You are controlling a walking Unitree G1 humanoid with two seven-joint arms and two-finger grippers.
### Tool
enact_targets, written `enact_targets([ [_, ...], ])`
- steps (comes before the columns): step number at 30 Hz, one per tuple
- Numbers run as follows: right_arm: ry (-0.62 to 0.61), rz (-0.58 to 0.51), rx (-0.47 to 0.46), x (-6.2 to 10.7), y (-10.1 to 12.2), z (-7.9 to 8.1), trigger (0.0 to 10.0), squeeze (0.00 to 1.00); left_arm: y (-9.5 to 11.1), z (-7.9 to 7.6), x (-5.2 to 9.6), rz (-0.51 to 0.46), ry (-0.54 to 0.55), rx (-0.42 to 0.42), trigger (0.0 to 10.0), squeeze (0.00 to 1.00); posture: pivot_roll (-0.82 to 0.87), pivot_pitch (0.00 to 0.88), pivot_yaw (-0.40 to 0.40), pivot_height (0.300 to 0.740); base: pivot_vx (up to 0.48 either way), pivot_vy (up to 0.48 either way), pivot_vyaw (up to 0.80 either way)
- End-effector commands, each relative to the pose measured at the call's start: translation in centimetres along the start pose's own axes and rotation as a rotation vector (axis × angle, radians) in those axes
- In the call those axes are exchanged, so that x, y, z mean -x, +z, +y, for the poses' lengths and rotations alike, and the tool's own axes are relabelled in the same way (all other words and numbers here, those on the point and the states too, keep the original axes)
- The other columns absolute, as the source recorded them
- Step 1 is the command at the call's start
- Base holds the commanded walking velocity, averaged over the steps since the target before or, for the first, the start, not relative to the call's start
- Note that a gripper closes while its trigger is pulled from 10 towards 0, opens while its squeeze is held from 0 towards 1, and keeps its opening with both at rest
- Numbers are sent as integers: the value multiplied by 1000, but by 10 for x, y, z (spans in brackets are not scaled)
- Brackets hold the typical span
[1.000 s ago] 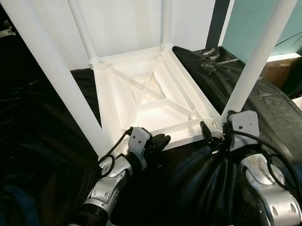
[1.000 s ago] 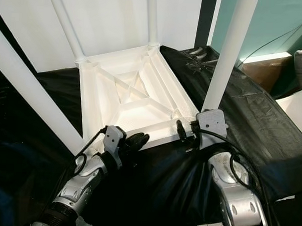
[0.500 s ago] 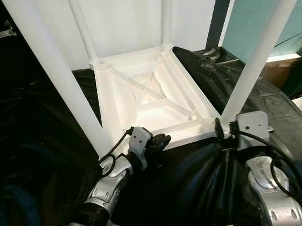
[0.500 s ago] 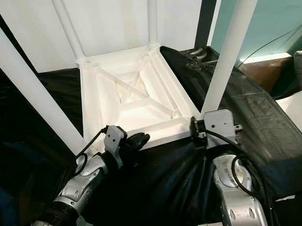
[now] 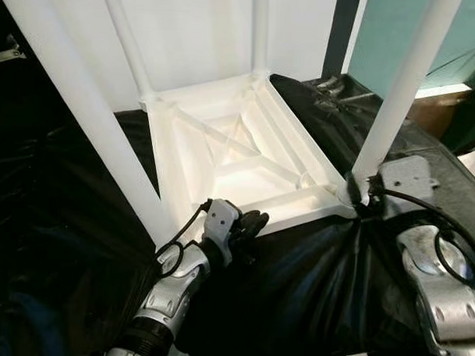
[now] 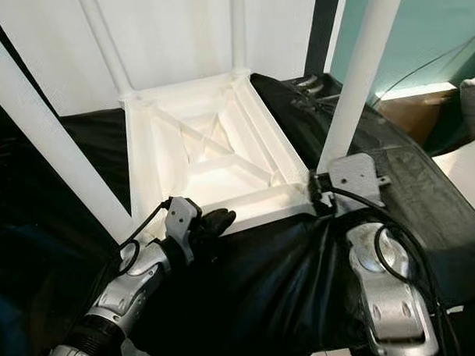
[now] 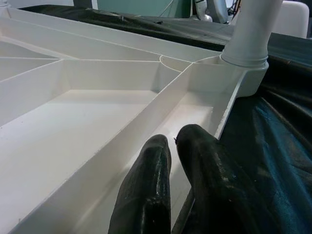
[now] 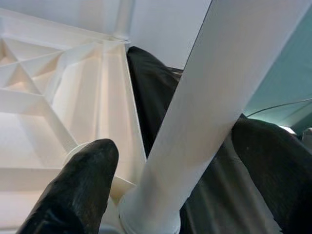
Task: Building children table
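The white children's table (image 5: 238, 158) lies upside down on a black sheet, its legs pointing up. My left gripper (image 5: 255, 221) sits at the near rim; in the left wrist view its fingers (image 7: 146, 195) are shut on the rim wall (image 7: 224, 117), one inside and one outside. My right gripper (image 5: 354, 190) is at the base of the near-right leg (image 5: 397, 90). In the right wrist view that leg (image 8: 219, 97) stands just beside one finger (image 8: 80, 180), with a small gap between them. The other finger is on the other side of the leg.
The near-left leg (image 5: 84, 110) rises close to my left arm. Two far legs (image 5: 129, 41) (image 5: 260, 30) stand before a white wall. The black sheet (image 5: 64, 219) covers the surface; small dark tools (image 5: 338, 92) lie at the back right, near a cardboard box (image 5: 439, 111).
My right gripper has swung rightward along the near rim, from inside the corner to the base of the near-right leg. The left gripper and the table have stayed put.
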State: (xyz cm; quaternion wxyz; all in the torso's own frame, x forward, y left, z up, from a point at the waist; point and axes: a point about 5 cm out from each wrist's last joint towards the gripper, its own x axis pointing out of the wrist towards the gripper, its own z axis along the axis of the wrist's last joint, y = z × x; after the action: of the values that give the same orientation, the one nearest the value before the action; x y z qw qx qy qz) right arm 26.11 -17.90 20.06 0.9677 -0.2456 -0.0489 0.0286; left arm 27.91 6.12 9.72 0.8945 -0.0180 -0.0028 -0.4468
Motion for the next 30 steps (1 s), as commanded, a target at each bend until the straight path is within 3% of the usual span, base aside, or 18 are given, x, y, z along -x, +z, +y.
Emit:
enact_targets([
  [1, 34, -6, -26, -4, 0, 3, 10000, 0, -13, -3, 3, 64, -13, 21, 10000, 0, -148, 45, 28, 740, 0, 0, 0],
  [11, 19, -29, 12, -29, -3, -14, 10000, 0, -17, -6, 9, 70, 0, 22, 10000, 0, -125, 46, 26, 740, 0, 0, 0],
  [18, 16, -30, 13, -42, -4, -17, 10000, 0, -15, -5, 9, 62, -1, 17, 10000, 0, -121, 51, 33, 740, 0, 0, 0],
  [19, 18, -20, 4, -43, -6, -16, 10000, 0, -14, -5, 9, 58, -8, 18, 10000, 71, -120, 52, 34, 740, 0, 0, 0],
  [20, 18, -20, 4, -43, -6, -16, 10000, 0, -14, -5, 9, 58, -8, 18, 10000, 71, -120, 52, 34, 740, 0, 0, 0],
  [21, 21, -10, -10, -44, -8, -14, 10000, 0, -13, -7, 10, 44, -23, 29, 10000, 1000, -118, 54, 35, 740, 0, 0, 0],
  [26, 36, 10, -52, -45, -12, -4, 10000, 0, -1, -12, 13, -33, -66, 72, 10000, 984, -115, 56, 39, 740, 0, 0, 0],
  [27, 41, 12, -60, -45, -13, -2, 10000, 0, 6, -13, 14, -66, -77, 104, 10000, 0, -115, 57, 40, 740, 0, 0, 0],
  [30, 45, 13, -64, -45, -14, 0, 10000, 0, 13, -12, 16, -99, -89, 141, 10000, 0, -115, 57, 41, 740, 0, 0, 0],
])
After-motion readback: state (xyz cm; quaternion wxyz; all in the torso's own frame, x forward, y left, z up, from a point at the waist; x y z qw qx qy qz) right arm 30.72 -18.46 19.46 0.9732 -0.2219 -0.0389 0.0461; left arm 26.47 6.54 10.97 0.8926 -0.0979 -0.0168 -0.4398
